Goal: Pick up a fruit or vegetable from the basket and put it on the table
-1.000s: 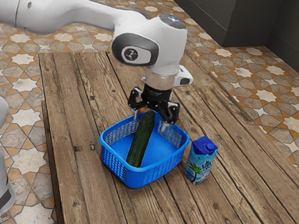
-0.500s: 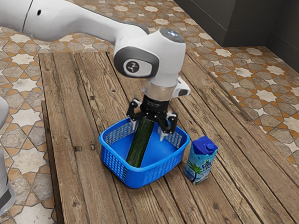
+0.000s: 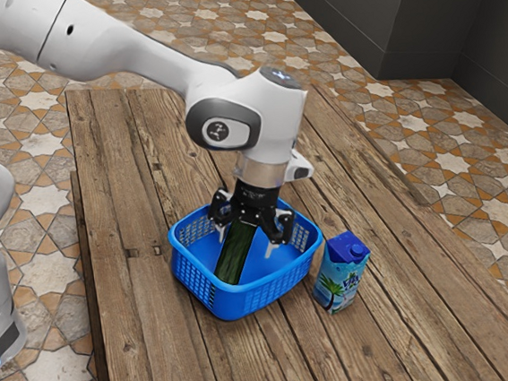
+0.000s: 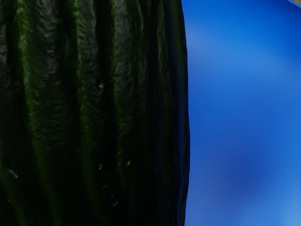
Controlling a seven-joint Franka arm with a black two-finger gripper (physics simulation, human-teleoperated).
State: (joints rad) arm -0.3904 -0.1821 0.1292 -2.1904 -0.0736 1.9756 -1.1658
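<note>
My gripper (image 3: 246, 242) is low over the blue basket (image 3: 247, 301) in the exterior view, its two fingers wide apart and open. Between and below them lies a dark green cucumber (image 3: 234, 255), slanting inside the basket; its upper part is hidden by the hand. A gap shows between the cucumber and the finger on the exterior view's right. Close under the hand, the wrist view has the ridged cucumber (image 4: 94, 113) beside the blue basket floor (image 4: 244, 117).
A blue drink carton (image 3: 341, 274) stands upright just beside the basket, toward the exterior view's right. Both are on a wooden plank table (image 3: 152, 344). The basket's raised walls surround the fingers' area.
My hand has come down and a little toward the exterior view's left, now lower over the cucumber. The fingers remain open; basket, cucumber and carton have stayed put.
</note>
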